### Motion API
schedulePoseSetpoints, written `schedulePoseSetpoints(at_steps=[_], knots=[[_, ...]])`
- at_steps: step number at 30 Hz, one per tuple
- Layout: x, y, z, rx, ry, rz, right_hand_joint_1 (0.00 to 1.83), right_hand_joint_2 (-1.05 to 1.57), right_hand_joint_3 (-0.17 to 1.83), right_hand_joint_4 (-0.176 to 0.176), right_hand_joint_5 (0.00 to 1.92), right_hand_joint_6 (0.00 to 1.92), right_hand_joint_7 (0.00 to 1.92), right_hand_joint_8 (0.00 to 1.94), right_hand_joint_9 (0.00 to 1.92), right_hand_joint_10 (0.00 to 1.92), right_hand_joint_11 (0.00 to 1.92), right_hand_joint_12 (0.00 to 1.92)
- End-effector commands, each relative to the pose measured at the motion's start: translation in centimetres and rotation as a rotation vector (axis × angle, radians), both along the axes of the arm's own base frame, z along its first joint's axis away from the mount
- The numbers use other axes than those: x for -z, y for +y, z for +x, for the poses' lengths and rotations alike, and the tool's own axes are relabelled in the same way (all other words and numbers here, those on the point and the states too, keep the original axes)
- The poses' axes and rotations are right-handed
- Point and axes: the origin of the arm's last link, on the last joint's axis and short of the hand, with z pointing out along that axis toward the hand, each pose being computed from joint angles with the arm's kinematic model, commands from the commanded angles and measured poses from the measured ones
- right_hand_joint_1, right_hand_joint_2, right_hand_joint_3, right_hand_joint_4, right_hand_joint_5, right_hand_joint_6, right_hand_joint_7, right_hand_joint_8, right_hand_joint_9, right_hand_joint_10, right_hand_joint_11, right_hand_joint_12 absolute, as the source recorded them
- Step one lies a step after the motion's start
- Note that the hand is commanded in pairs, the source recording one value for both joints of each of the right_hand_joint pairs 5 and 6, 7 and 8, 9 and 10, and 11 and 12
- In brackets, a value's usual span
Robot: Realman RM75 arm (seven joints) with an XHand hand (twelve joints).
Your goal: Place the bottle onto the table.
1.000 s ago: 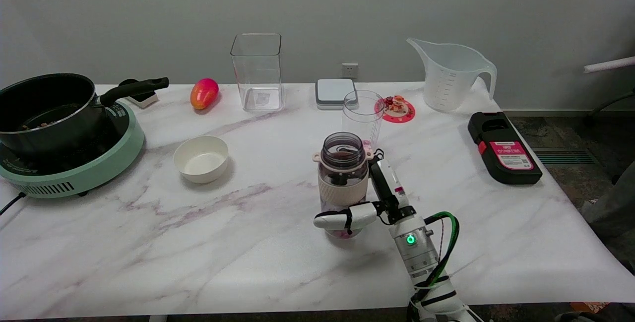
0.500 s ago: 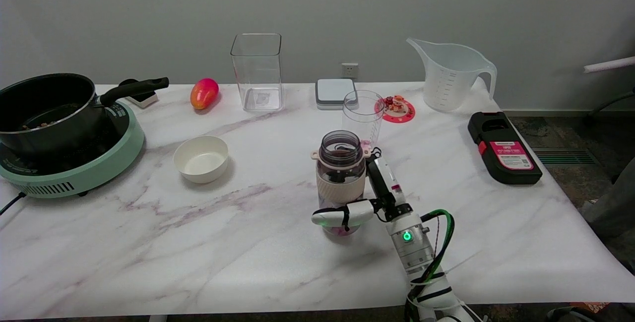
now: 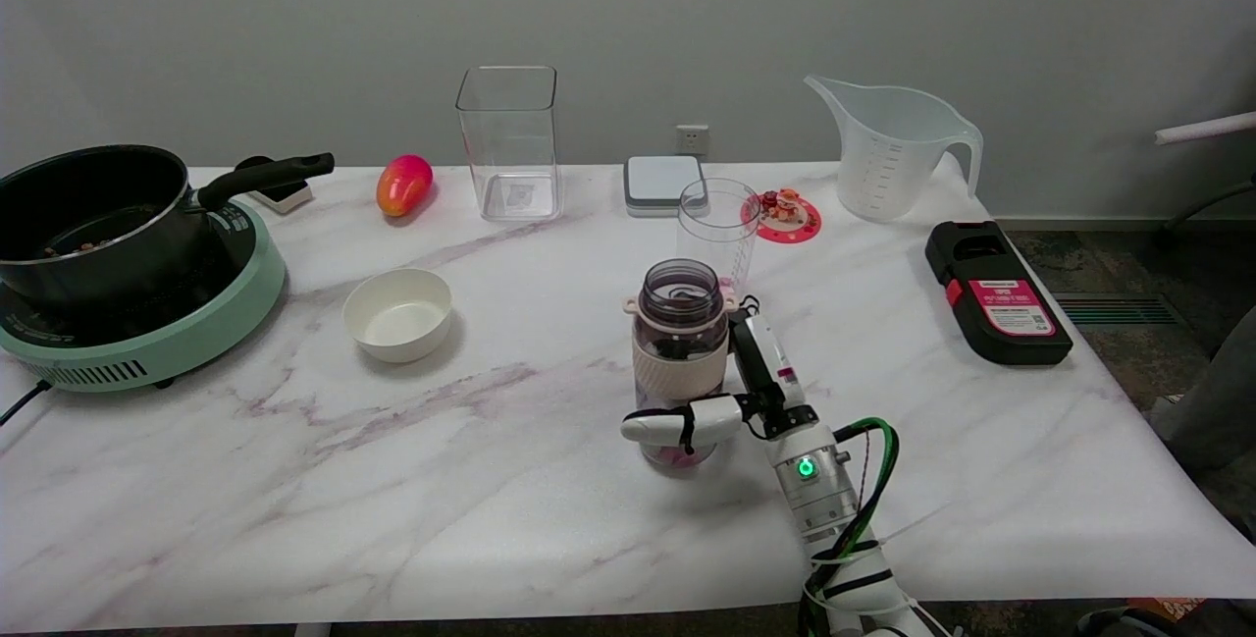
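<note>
While the right hand is wrapped around the bottle, with one white finger across the near side of the lower body and the rest of the hand against its right side, the bottle stands upright near the middle of the bench, a little toward the near edge. From the head view I cannot tell surely if the base already touches the marble top or hangs just above it, so I judge the good way is to lower it straight down, keep it vertical, and open the fingers only when the base sits flat; opening sideways too early could tip it. The clear cup stands just behind the bottle, so the hand should draw back toward the near right, not forward. The bottle is of clear, smoky plastic, round, with a wide open mouth, a cream collar with small lugs under the neck and a cream ribbed sleeve around the middle, which should give good friction. Something pink shows at the bottom inside. The bench surface is smooth white marble pattern with purple veins, probably slippery.
</note>
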Motion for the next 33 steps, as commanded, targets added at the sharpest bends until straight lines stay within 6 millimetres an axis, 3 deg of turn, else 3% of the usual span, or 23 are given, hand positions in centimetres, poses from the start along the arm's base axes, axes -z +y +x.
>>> schedulePoseSetpoints(at_steps=[1,7,11,14,28,33], knots=[[-0.47,0.06,-0.62,0.016,0.008,-0.017,1.20,1.57,0.25,0.000,1.92,1.92,1.92,1.92,1.85,1.85,1.74,1.74],[-0.49,0.13,-0.79,0.022,0.013,-0.016,1.10,1.55,0.29,0.000,1.87,1.87,1.88,1.88,1.74,1.74,1.62,1.62],[-0.56,0.25,-0.90,0.026,0.012,-0.015,1.23,0.99,0.66,0.000,1.48,1.48,1.75,1.75,1.60,1.60,1.49,1.49],[-0.65,0.39,-0.98,0.028,0.012,-0.016,1.24,0.77,0.76,0.000,1.33,1.33,1.66,1.66,1.51,1.51,1.42,1.42],[-0.85,0.73,-1.14,0.029,0.014,-0.020,1.25,0.29,0.96,0.000,1.11,1.11,1.48,1.48,1.29,1.29,1.29,1.29],[-0.97,0.76,-1.10,0.028,0.018,-0.020,1.25,-0.13,1.18,0.000,0.93,0.93,1.28,1.28,0.94,0.94,0.98,0.98]])
